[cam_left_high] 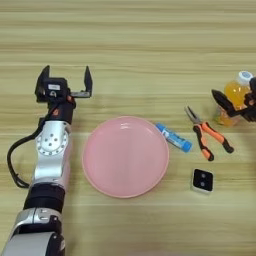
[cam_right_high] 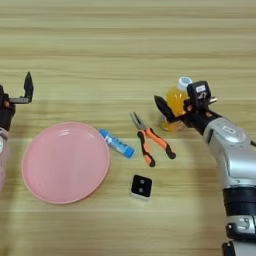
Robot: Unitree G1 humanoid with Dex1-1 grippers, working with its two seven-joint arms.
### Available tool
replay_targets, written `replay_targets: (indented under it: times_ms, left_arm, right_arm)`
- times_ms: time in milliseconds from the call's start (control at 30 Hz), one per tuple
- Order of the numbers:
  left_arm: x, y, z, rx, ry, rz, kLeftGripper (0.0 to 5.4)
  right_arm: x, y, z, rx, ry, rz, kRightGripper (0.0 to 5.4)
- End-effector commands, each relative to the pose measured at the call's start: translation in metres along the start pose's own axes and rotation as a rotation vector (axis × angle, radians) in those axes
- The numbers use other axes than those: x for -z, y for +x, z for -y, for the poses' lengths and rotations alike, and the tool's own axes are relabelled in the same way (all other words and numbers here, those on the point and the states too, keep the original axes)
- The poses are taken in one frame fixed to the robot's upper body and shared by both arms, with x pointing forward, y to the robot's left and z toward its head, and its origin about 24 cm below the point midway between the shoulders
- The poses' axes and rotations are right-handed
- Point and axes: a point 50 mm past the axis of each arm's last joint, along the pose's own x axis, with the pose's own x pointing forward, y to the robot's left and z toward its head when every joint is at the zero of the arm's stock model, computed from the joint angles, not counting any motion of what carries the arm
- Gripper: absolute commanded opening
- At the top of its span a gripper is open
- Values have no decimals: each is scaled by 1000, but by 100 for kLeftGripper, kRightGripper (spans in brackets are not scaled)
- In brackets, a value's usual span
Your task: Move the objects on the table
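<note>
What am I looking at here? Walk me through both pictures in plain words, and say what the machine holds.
Both pictures come from a camera pair on a humanoid robot's head, looking down on a wooden table. They show the same scene, one shifted slightly sideways.

The left gripper hovers beside the pink plate, its two black fingers spread apart, holding nothing. The right gripper has reached the orange-drink bottle; its fingers sit on either side of it, but a firm grip cannot be confirmed.

Between plate and bottle lie a blue-and-white tube, close to the plate's rim, then orange-handled pliers. A small black square block sits nearer the robot.
</note>
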Motion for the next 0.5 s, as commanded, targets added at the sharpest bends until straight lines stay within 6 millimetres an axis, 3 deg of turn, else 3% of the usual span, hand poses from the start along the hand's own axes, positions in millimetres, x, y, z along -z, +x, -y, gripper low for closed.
replay_targets:
  times_ms: [33,300,500]
  left_arm:
    - [-4,2,-1,7,5,16,540]
    - [-4,2,0,6,4,17,540]
    - [-4,2,2,9,6,19,540]
  right_arm:
    - [-2,1,3,0,-10,-11,442]
    - [-2,2,6,9,-18,-8,352]
    - [-7,2,8,20,-35,8,348]
